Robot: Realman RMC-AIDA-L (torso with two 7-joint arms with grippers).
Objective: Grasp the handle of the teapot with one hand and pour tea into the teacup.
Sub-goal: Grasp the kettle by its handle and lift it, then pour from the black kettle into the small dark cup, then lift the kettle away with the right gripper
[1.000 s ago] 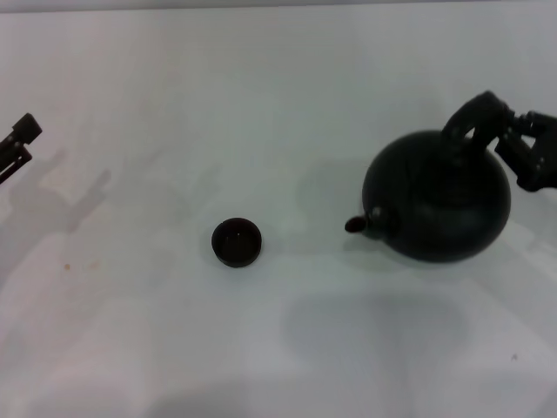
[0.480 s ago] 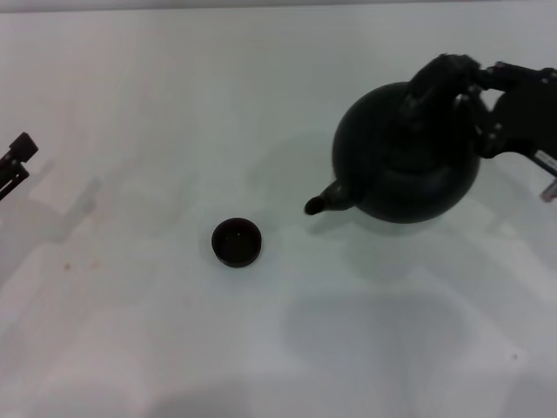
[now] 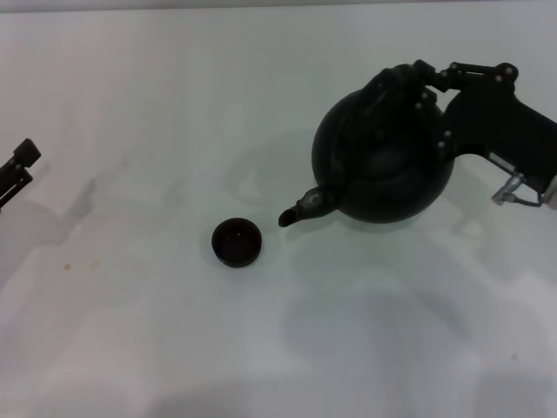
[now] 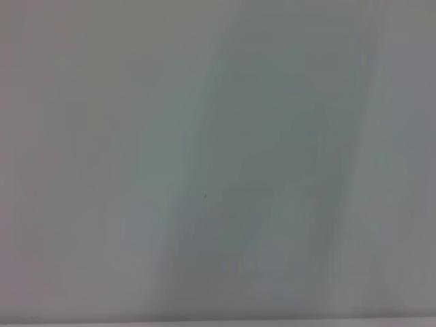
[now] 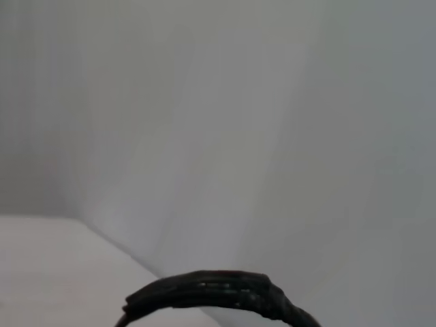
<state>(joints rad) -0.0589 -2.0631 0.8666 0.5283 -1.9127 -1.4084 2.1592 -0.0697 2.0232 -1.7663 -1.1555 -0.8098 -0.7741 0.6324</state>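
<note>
Black against your white bench (image 3: 130, 348), the teapot (image 3: 383, 170) hangs tilted from your right gripper (image 3: 416, 83), which pinches its handle (image 3: 396, 87), spout (image 3: 300, 209) just beside the teacup (image 3: 237, 242), while your left gripper (image 3: 17, 170) sits parked at the edge.

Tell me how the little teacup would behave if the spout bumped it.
The teacup looks tiny beside the teapot, so it is probably light and would slide on the smooth white table instead of resisting. It sits low and wide, so tipping seems less likely than skidding. If knocked over, its round form might roll.
</note>
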